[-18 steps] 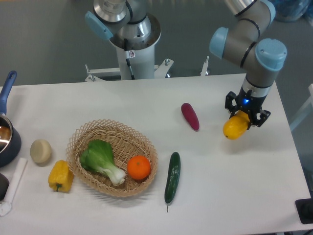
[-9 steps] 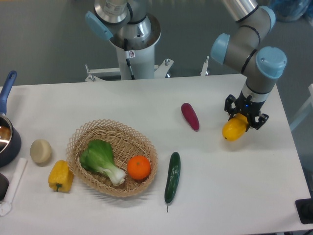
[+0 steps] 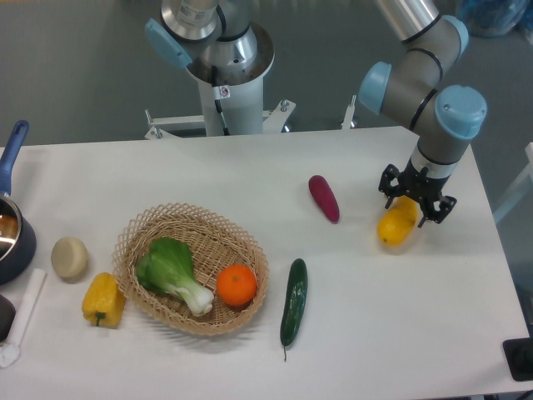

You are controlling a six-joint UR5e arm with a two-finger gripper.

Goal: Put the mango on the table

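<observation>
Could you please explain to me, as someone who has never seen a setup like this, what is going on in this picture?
A fixed camera looks down on a large white rectangular table. The grey arm with light blue joints is a robot; its black two-finger end effector sits over a smooth oval yellow mango, which looks to be at or near the tabletop. Whether the fingers are shut on it is hard to tell. Also on the table: a purple sweet potato, a dark green cucumber, a yellow bell pepper, and a woven wicker basket holding a round orange and a green bok choy.
</observation>
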